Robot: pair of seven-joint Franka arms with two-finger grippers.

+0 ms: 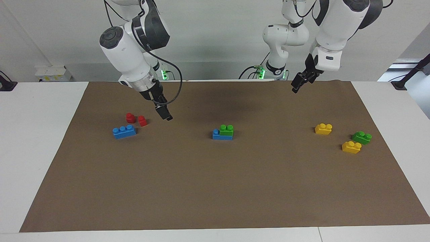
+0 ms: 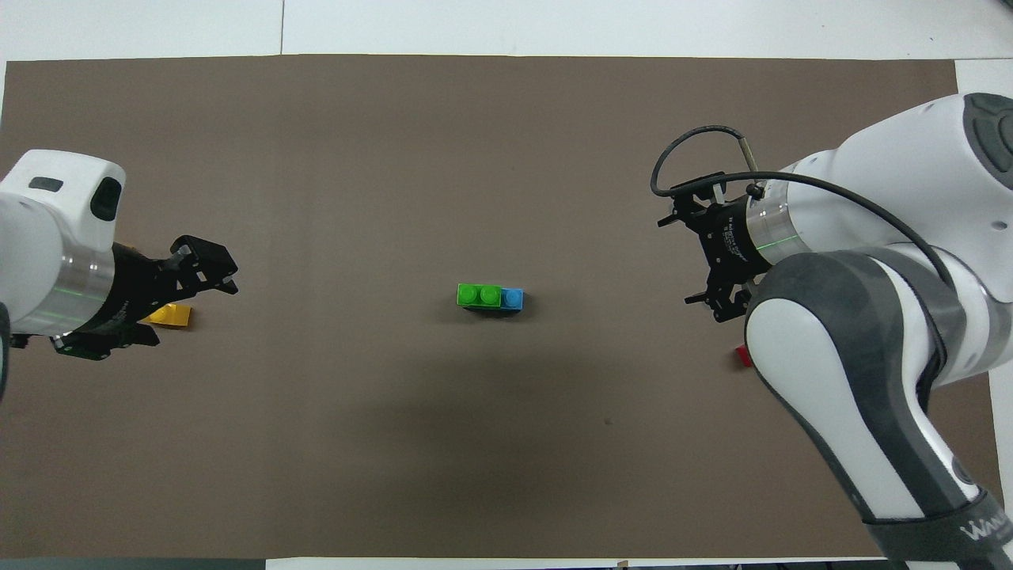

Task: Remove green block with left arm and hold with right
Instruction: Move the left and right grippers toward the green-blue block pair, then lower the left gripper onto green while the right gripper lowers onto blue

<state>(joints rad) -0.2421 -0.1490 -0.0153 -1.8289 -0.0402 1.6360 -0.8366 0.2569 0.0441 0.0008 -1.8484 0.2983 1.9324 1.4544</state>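
Green block (image 1: 226, 129): seated on top of a blue block (image 1: 221, 135) at mid-table, roughly midway between the two arms' ends. It covers the part of the blue block toward the left arm's end; one blue stud shows uncovered at the other end in the overhead view. Nothing is touching it.

Left gripper (image 1: 298, 83): raised over the brown mat (image 1: 215, 188) at the left arm's end, about level with the stack. It carries no block. It is released. Well apart from the stack.

Right gripper (image 1: 164, 113): raised and tilted over the mat at the right arm's end, just beside the red blocks. It carries no block. It is released. Also well apart from the stack.

Red blocks (image 1: 136, 119): two small ones side by side, toward the right arm's end, nearer to the robots than the loose blue block.

Yellow block (image 1: 323, 128): toward the left arm's end, about level with the stack.

Loose blue block (image 1: 124, 131): just beside the red pair, slightly farther from the robots.

Darker green block (image 1: 361, 137): toward the left arm's end, touching or nearly touching a second yellow block (image 1: 351, 147), the farthest piece.

Progress: judged as not started. The stack is intact.

Remaining: right gripper to reach and steady the blue block; left gripper to grasp the green block and pull it off.
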